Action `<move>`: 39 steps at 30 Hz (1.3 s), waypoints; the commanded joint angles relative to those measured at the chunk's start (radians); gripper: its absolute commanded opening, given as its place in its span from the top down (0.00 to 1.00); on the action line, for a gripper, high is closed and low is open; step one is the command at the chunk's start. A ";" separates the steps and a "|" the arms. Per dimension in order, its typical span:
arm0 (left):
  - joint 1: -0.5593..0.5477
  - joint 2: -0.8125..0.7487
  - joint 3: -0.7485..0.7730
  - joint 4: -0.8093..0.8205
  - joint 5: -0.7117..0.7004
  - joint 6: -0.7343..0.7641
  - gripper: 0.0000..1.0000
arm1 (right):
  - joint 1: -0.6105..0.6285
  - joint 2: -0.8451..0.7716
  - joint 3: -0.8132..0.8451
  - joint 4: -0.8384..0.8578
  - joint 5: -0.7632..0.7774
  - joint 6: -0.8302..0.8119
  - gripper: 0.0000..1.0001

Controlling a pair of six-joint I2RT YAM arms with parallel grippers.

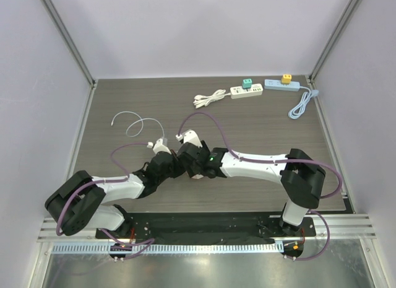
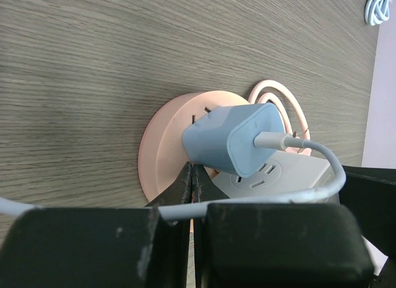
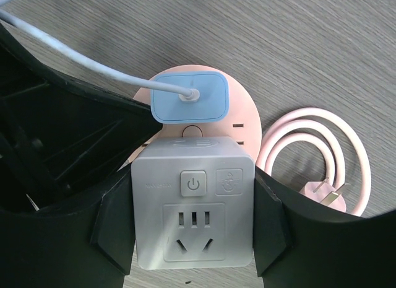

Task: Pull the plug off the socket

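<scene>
Right claw (image 3: 193, 229) pinches socket cube (image 3: 194, 198); left wrist view shows left claw (image 2: 192, 178) closed beside plug (image 2: 232, 139).

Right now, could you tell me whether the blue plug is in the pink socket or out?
In. The blue plug sits flush against the pink socket, no prongs showing; the right fingers clamp the grey cube.

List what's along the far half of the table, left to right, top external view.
Loose white cable → bundled white cord → white power strip → blue power strip → coiled blue cord.
</scene>
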 commanded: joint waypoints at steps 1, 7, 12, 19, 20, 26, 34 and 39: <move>-0.005 0.039 -0.036 -0.232 -0.038 0.038 1.00 | 0.010 -0.053 0.109 0.138 0.076 -0.009 0.99; -0.008 0.045 -0.029 -0.236 -0.043 0.039 1.00 | -0.072 -0.140 0.010 0.256 -0.122 0.060 0.99; -0.010 0.044 -0.029 -0.235 -0.043 0.041 1.00 | -0.112 -0.186 -0.049 0.290 -0.185 0.088 0.99; -0.010 0.059 -0.018 -0.226 -0.032 0.051 1.00 | -0.086 -0.153 -0.043 0.277 -0.124 0.078 0.99; -0.010 0.062 -0.019 -0.209 -0.018 0.058 1.00 | -0.060 -0.122 -0.029 0.266 -0.092 0.062 0.99; -0.010 0.052 -0.093 0.041 0.182 0.142 1.00 | -0.049 -0.102 -0.004 0.255 -0.055 0.056 0.99; -0.010 0.065 -0.110 0.063 0.233 0.127 1.00 | -0.055 -0.125 -0.026 0.275 -0.082 0.077 0.99; -0.010 0.163 -0.064 0.063 0.279 0.113 1.00 | -0.056 -0.130 -0.014 0.299 -0.110 0.084 0.99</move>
